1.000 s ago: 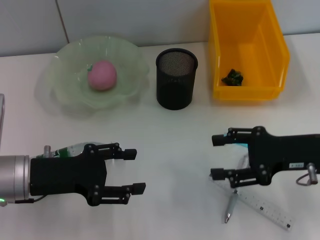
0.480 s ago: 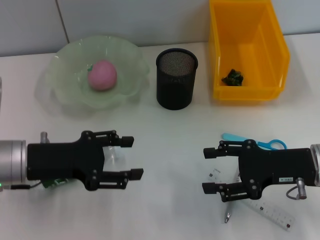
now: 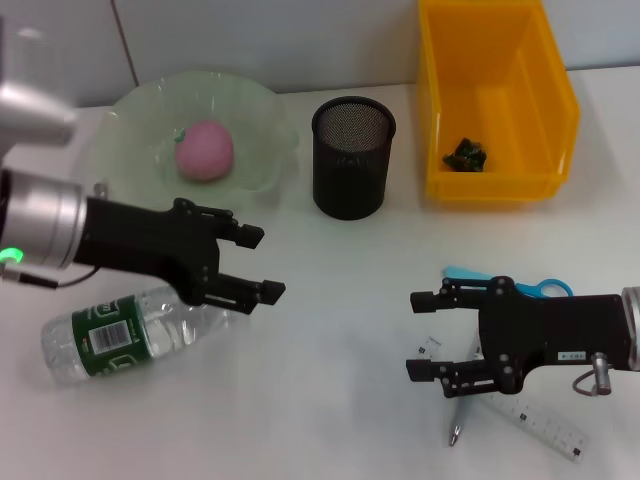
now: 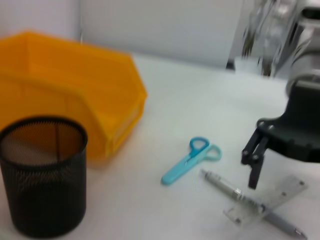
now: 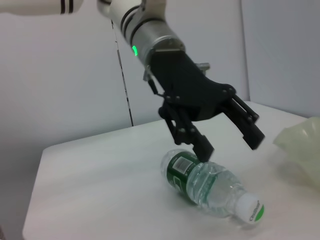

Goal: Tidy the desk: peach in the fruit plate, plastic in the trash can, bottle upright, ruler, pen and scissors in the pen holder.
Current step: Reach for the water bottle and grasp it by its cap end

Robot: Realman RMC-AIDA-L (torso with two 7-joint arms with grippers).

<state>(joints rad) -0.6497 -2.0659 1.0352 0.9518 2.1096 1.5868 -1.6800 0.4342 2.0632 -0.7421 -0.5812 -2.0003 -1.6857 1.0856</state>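
The pen holder (image 3: 353, 157), a black mesh cup, stood upright on the white desk (image 3: 330, 400) and serves as the reference point here. To its left sat the green fruit plate (image 3: 140, 190), with the pink peach (image 3: 204, 150) resting inside it. To its right sat the yellow trash can (image 3: 493, 100), and a small dark green scrap of plastic (image 3: 466, 154) lay on the floor of that bin.

The bottle (image 3: 130, 330) lay on its side on the desk, in front of the pen holder and well to its left, green label showing. In the right wrist view its cap end pointed toward that camera. The left gripper (image 3: 258, 264) hung above the bottle's near end with its fingers spread and nothing between them; it appeared clear of the plastic body, though contact at the lower finger could not be ruled out.

In front of the pen holder and to its right lay the blue scissors (image 3: 520, 287), the pen (image 3: 462, 412) and the clear ruler (image 3: 545, 425). The pen lay across the ruler, and the scissors lay just beside them, nearer the trash can. The right gripper (image 3: 420, 335) was positioned over this group, fingers spread and holding nothing.
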